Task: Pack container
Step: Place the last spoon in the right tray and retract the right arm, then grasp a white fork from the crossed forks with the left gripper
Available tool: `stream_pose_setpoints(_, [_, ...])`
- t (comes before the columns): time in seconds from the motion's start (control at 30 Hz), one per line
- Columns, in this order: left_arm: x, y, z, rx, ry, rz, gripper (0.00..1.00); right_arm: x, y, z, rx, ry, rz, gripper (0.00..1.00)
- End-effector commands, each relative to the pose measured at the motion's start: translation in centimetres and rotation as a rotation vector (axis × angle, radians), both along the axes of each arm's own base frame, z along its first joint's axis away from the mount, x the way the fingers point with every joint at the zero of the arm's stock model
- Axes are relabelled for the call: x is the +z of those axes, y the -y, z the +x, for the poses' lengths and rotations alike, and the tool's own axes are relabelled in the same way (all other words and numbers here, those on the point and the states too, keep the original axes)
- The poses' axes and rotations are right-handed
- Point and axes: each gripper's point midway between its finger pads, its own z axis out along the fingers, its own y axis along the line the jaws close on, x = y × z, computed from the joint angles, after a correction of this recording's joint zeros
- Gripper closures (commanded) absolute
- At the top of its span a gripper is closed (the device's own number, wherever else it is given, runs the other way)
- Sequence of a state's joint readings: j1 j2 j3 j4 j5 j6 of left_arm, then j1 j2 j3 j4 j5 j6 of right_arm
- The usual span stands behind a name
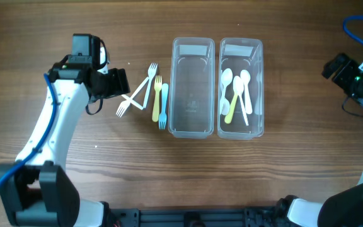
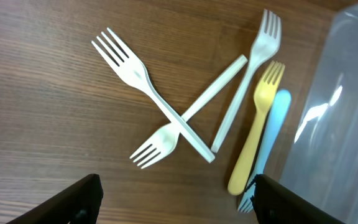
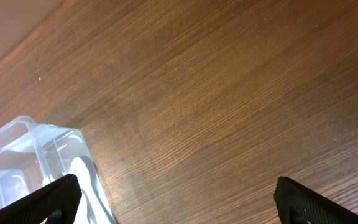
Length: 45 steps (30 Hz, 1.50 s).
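Two clear plastic containers stand side by side at the table's middle. The left container [image 1: 193, 88] is empty; the right container [image 1: 241, 88] holds several white spoons and a yellow one [image 1: 233, 104]. Left of them lie three white forks [image 1: 134, 98], a yellow fork [image 1: 157, 98] and a blue fork [image 1: 163, 107]. In the left wrist view two white forks cross [image 2: 166, 118], with the yellow fork [image 2: 257, 124] and blue fork [image 2: 271, 134] beside the container wall [image 2: 340, 112]. My left gripper [image 2: 176, 205] is open and empty just left of the forks. My right gripper [image 3: 179, 202] is open and empty at far right.
The right wrist view shows bare wooden table and a corner of the right container [image 3: 30, 162]. A blue cable [image 1: 358, 28] loops near the right arm at the table's far right edge.
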State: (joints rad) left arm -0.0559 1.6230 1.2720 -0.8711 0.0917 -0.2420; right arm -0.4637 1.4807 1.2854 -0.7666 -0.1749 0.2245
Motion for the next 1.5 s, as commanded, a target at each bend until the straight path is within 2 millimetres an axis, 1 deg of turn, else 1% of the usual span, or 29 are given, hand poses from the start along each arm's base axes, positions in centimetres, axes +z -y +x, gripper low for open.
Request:
stream_pose_setpoints(0.0, [-1.8,-0.8,1.2,0.218,-0.03,-0.038,0.26,0.8,0.0,0.2,-0.009,0.021,0.003,0.0])
stream_pose_setpoints(0.07, [-3.0,-1.2,1.6,0.299,-0.053,-0.042,0.28,0.8,0.0,0.2,-0.009,0.021,0.003,0.0])
stream_pose_setpoints(0.13, [-4.3,-1.1,1.9,0.372,-0.08,-0.063,0.38,0.8,0.0,0.2,-0.009,0.021,0.003,0.0])
stream_pose_setpoints(0.17, [-5.4,-1.1,2.2,0.429,-0.098,-0.077,0.4,0.8,0.0,0.2,-0.009,0.021,0.003,0.0])
stream_pose_setpoints(0.33, [-8.1,-1.3,2.7,0.589,-0.143,-0.106,0.37,0.8,0.0,0.2,-0.009,0.021,0.003,0.0])
stream_pose_setpoints(0.4, [-9.1,-1.4,2.6,0.637,-0.166,-0.108,0.39,0.8,0.0,0.2,-0.009,0.021,0.003,0.0])
stream_pose_setpoints(0.43, [-10.0,-1.4,2.5,0.659,-0.185,-0.106,0.39,0.8,0.0,0.2,-0.009,0.022,0.003,0.0])
stream_pose_setpoints(0.53, [-11.2,-1.7,2.3,0.665,-0.207,-0.081,0.45,0.8,0.0,0.2,-0.009,0.021,0.003,0.0])
stream_pose_setpoints(0.57, [-11.9,-1.7,2.1,0.667,-0.223,-0.071,0.47,0.8,0.0,0.2,-0.009,0.021,0.003,0.0])
stream_pose_setpoints(0.67, [-13.0,-1.9,1.9,0.671,-0.24,-0.052,0.49,0.8,0.0,0.2,-0.009,0.022,0.003,0.0])
stream_pose_setpoints(0.77, [-13.9,-2.1,1.7,0.674,-0.255,-0.035,0.58,0.8,0.0,0.2,-0.009,0.022,0.003,0.0])
stream_pose_setpoints(0.83, [-14.1,-2.1,1.6,0.673,-0.261,-0.033,0.72,0.8,0.0,0.2,-0.009,0.022,0.003,0.0])
stream_pose_setpoints(0.9, [-14.1,-2.1,1.6,0.673,-0.261,-0.033,0.88,0.8,0.0,0.2,-0.009,0.022,0.003,0.0])
stream_pose_setpoints(0.93, [-14.1,-2.0,1.7,0.669,-0.262,-0.036,0.93,0.8,0.0,0.2,-0.009,0.022,0.003,0.0])
stream_pose_setpoints(0.97, [-14.0,-2.0,1.8,0.658,-0.259,-0.039,0.96,0.8,0.0,0.2,-0.008,0.021,0.002,0.0])
stream_pose_setpoints(1.0, [-13.8,-1.8,1.9,0.636,-0.255,-0.044,0.96,0.8,0.0,0.2,-0.009,0.022,0.003,0.0])
stream_pose_setpoints(1.1, [-12.4,-0.7,3.4,0.52,-0.229,-0.088,0.96,0.8,0.0,0.2,-0.009,0.022,0.003,0.0])
stream_pose_setpoints(1.17, [-10.2,0.4,4.8,0.447,-0.2,-0.141,0.96,0.8,0.0,0.2,-0.009,0.022,0.003,0.0])
stream_pose_setpoints(1.27, [-5.3,1.3,6.5,0.352,-0.131,-0.18,0.96,0.8,0.0,0.2,-0.009,0.022,0.003,0.0])
stream_pose_setpoints(1.3, [-3.3,1.5,7.0,0.308,-0.098,-0.183,0.96,0.8,0.0,0.2,-0.009,0.022,0.003,0.0])
stream_pose_setpoints(1.33, [-0.8,2.1,7.4,0.244,-0.056,-0.183,0.96,0.8,0.0,0.2,-0.009,0.022,0.003,0.0])
stream_pose_setpoints(1.4, [3.7,3.2,7.6,0.113,0.03,-0.16,0.96,0.8,0.0,0.2,-0.009,0.021,0.003,0.0])
stream_pose_setpoints(1.47, [6.9,4.9,7.3,-0.004,0.103,-0.14,0.96,0.8,0.0,0.2,-0.009,0.022,0.003,0.0])
